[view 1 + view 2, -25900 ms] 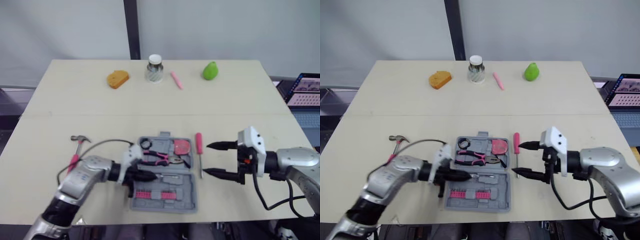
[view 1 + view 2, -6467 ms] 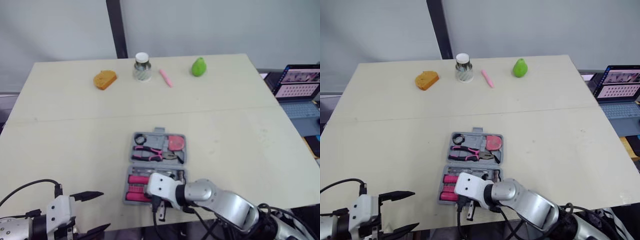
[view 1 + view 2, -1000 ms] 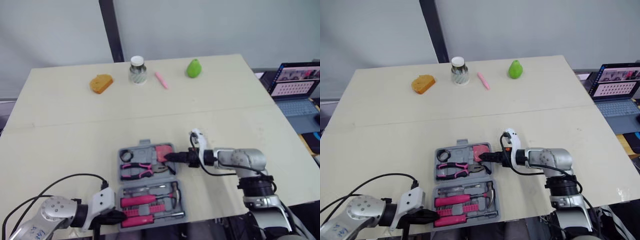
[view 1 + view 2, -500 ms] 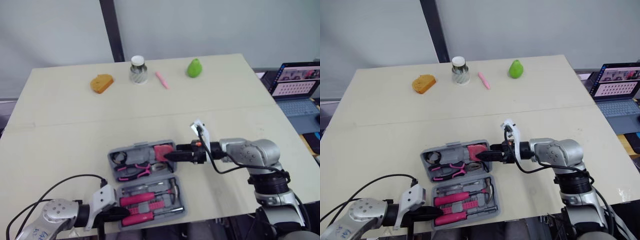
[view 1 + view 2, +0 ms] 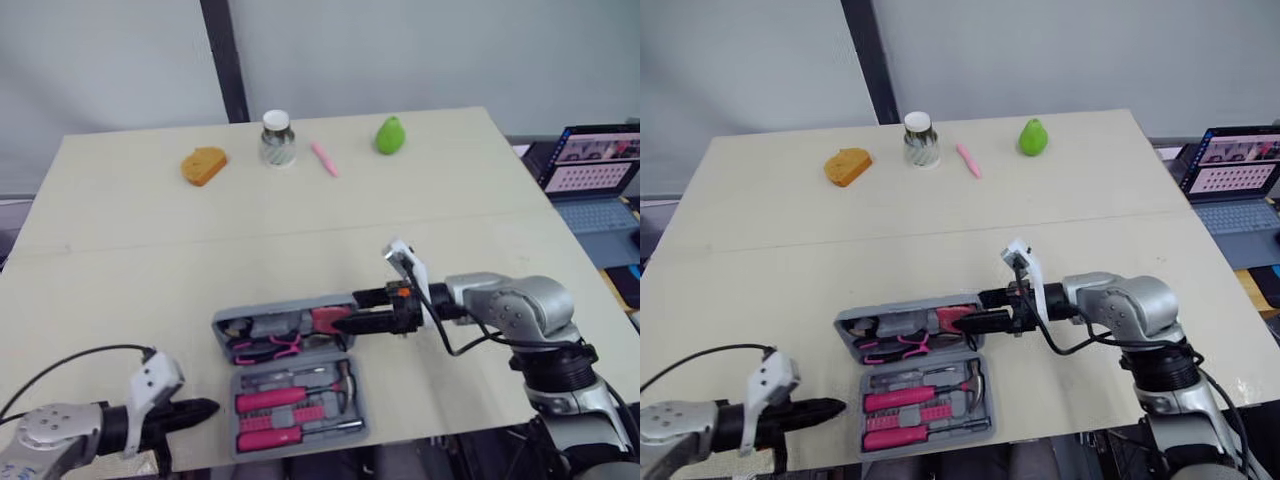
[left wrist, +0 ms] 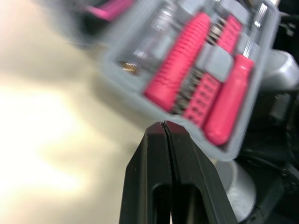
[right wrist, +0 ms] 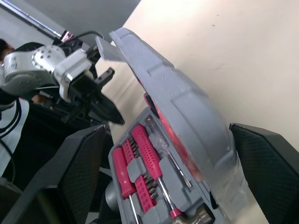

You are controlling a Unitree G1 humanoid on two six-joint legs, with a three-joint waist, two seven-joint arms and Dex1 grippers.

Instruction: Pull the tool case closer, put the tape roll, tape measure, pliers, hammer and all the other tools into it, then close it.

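Black fingers of the left gripper (image 5: 205,407) were pressed together, just beside the tool case's (image 5: 295,405) near-left corner but apart from it. In the middle, its lid (image 5: 285,322) stood half-raised, with the pliers (image 5: 262,347) clipped inside. The right gripper (image 5: 345,311) straddled the lid's right edge, fingers spread, not clamped. Ungripped, the lid might drop back open, or the unbraced case might skid under the push.
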